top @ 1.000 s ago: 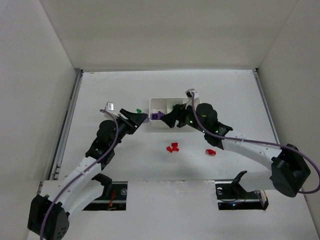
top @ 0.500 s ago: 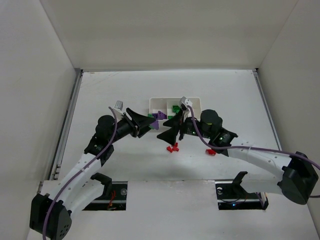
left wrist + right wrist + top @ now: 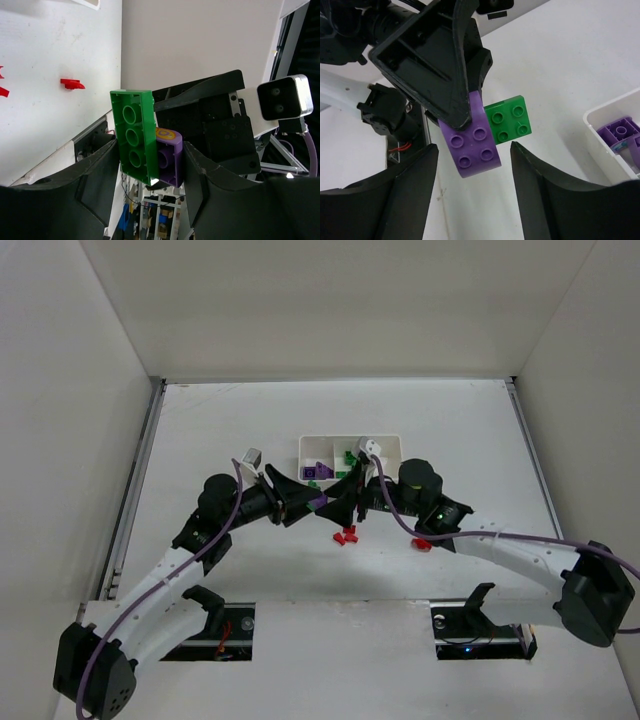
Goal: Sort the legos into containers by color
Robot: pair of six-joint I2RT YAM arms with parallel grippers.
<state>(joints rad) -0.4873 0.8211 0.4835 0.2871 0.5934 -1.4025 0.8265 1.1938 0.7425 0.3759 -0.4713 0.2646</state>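
Note:
My left gripper (image 3: 150, 147) is shut on a green lego (image 3: 134, 135) stuck to a purple lego (image 3: 167, 157), held in the air just in front of the white tray (image 3: 305, 445). In the top view the pair (image 3: 317, 500) sits between the two grippers. My right gripper (image 3: 474, 150) is open and faces the same pair, with the purple lego (image 3: 472, 140) and the green lego (image 3: 510, 119) between its spread fingers but untouched. The tray holds purple legos (image 3: 320, 471) in its left compartment and green legos (image 3: 345, 455) in the middle one.
Red legos (image 3: 346, 535) lie on the table just in front of the grippers, and another red lego (image 3: 421, 543) lies by the right arm. The tray's corner (image 3: 600, 125) shows at the right of the right wrist view. White walls enclose the table.
My left gripper has moved right and nearer with the joined legos. My right gripper has left the tray and swung to face them, jaws open around the pair.

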